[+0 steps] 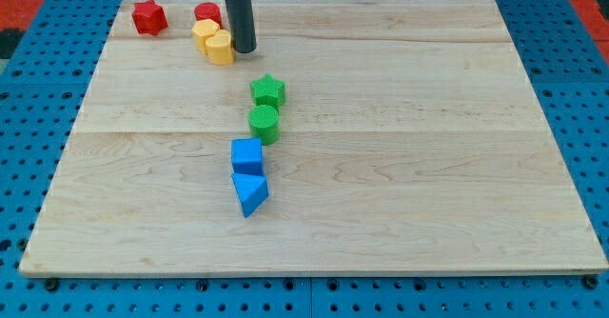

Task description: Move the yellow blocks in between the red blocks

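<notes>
A red star block (149, 17) lies at the view's top left. A red round block (207, 14) lies to its right. Two yellow blocks touch each other just below the red round block: one (205, 31) against it, the other (220, 48) lower right. My rod comes down from the top edge and my tip (245, 49) rests right beside the lower yellow block, on its right side.
A green star block (268, 91) and a green cylinder (265, 123) sit mid-board. Below them lie a blue cube (246, 155) and a blue wedge-shaped block (249, 192). The wooden board (428, 166) lies on a blue pegboard.
</notes>
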`<state>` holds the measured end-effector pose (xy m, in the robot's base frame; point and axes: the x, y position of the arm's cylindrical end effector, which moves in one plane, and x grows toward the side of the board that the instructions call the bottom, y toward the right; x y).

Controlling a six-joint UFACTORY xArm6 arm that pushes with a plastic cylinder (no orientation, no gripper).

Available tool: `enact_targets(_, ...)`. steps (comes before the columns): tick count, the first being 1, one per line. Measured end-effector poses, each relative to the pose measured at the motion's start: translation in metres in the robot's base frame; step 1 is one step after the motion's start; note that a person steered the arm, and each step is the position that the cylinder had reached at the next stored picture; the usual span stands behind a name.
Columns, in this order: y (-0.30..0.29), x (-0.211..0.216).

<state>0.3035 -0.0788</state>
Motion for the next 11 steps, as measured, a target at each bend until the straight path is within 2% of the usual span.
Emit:
enact_targets(1, -0.014, 0.022)
enact_targets(2, -0.058, -0.015)
enact_targets(3, -0.075, -0.032)
enact_targets(5, -0.075, 0.015)
enact_targets(8, -0.075, 0.015)
enact_targets(9, -0.058, 0.041)
enact_targets(10, -0.019, 0.04)
enact_targets(11, -0.006, 0.0)
